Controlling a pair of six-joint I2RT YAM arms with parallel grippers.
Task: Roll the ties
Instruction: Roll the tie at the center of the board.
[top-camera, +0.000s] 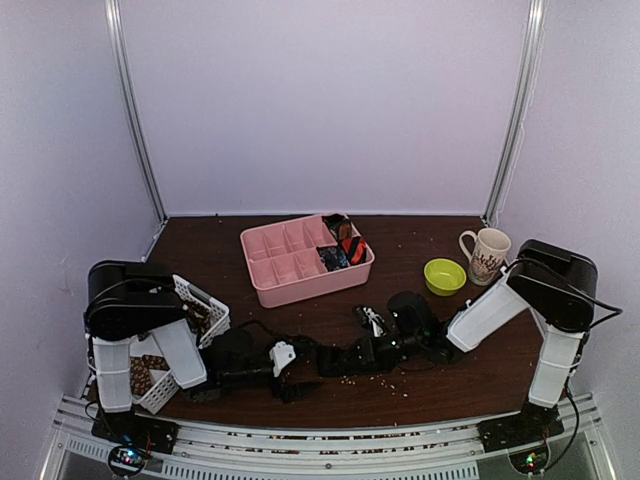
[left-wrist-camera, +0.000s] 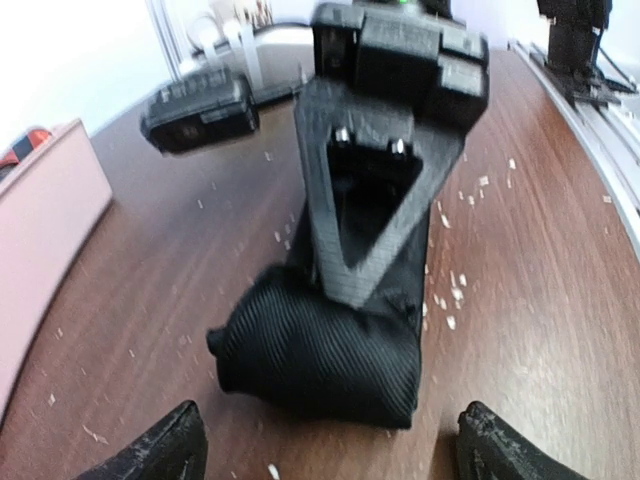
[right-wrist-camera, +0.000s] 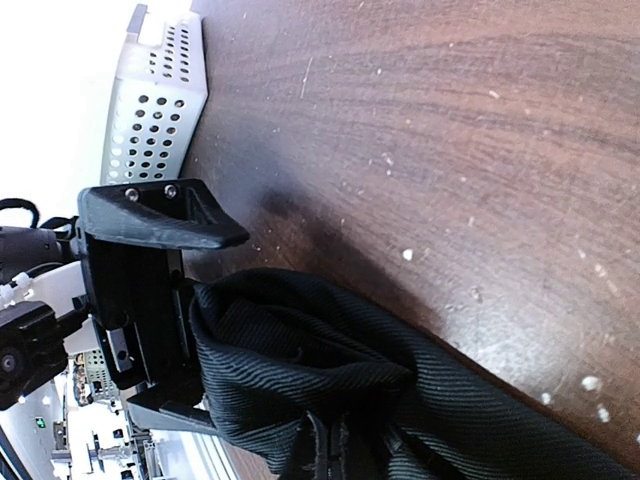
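A plain black tie (left-wrist-camera: 320, 350), bunched into a rough coil, lies on the brown table between my two grippers; it also shows in the top view (top-camera: 345, 360). My right gripper (right-wrist-camera: 345, 450) is shut on the black tie (right-wrist-camera: 300, 350) and pinches its folds from above; its triangular finger (left-wrist-camera: 370, 200) stands on the coil. My left gripper (left-wrist-camera: 325, 445) is open, its fingertips (left-wrist-camera: 160, 450) wide apart just short of the coil and not touching it. In the top view the left gripper (top-camera: 292, 370) and the right gripper (top-camera: 332, 362) meet near the front middle.
A pink divided tray (top-camera: 275, 262) stands behind, with coiled ties, dark and orange-striped (top-camera: 345, 245), in its right compartments. A white perforated basket (top-camera: 205, 305) at the left holds brown patterned ties (top-camera: 150, 375). A green bowl (top-camera: 444, 275) and a mug (top-camera: 487, 255) stand at the right. Small crumbs dot the table.
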